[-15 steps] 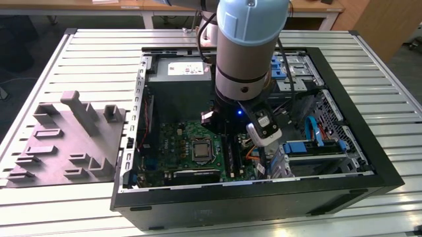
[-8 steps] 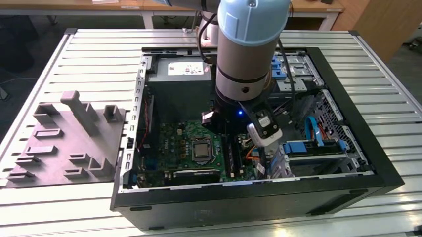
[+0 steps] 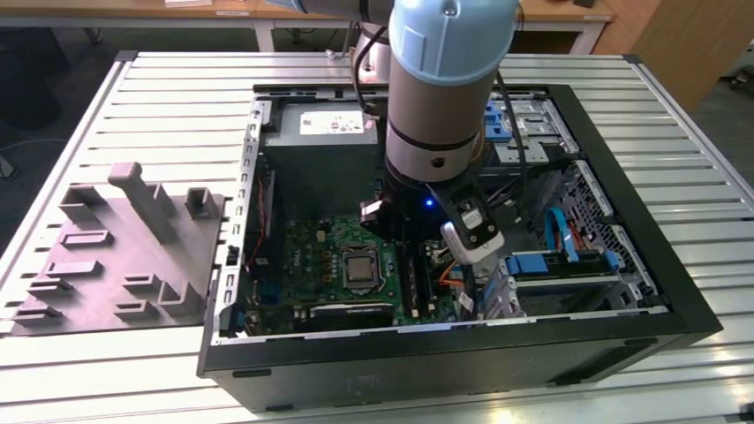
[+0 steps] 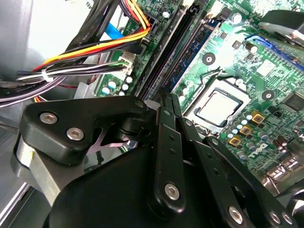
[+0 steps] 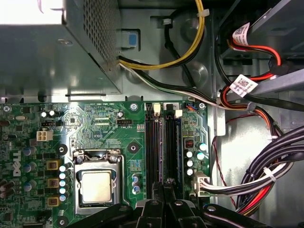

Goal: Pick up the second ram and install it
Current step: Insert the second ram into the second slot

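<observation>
Hovering over mobo RAM slots (image 5: 153, 142), fingers (image 4: 164, 133) closed together, inside open PC case (image 3: 412, 371)

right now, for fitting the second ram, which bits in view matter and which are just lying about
For the job: ram slots, on the motherboard, under the arm; I can't tell the second ram from the slots.
Just lying about: grey fixture block, power supply, processor socket, cable bundles.
</observation>
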Controlling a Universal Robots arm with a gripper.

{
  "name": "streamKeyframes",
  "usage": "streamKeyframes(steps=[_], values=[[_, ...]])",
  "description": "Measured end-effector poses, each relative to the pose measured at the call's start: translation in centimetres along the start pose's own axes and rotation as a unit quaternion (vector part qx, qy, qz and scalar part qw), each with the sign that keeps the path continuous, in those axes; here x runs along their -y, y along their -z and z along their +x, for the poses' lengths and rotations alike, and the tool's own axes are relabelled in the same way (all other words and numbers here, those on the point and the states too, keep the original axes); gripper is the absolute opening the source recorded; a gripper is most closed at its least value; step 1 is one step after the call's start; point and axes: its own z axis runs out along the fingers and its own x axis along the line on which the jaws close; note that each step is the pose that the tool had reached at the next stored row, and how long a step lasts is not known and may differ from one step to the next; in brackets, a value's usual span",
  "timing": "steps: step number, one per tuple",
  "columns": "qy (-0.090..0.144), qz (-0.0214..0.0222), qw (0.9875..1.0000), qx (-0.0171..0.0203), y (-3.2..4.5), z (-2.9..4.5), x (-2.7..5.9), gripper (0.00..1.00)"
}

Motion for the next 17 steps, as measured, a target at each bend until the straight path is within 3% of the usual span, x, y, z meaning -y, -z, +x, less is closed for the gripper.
streamKeyframes(steps=[17], values=[[0.0,0.0001,1.0,0.0,-0.14,0.01,0.01,0.11]])
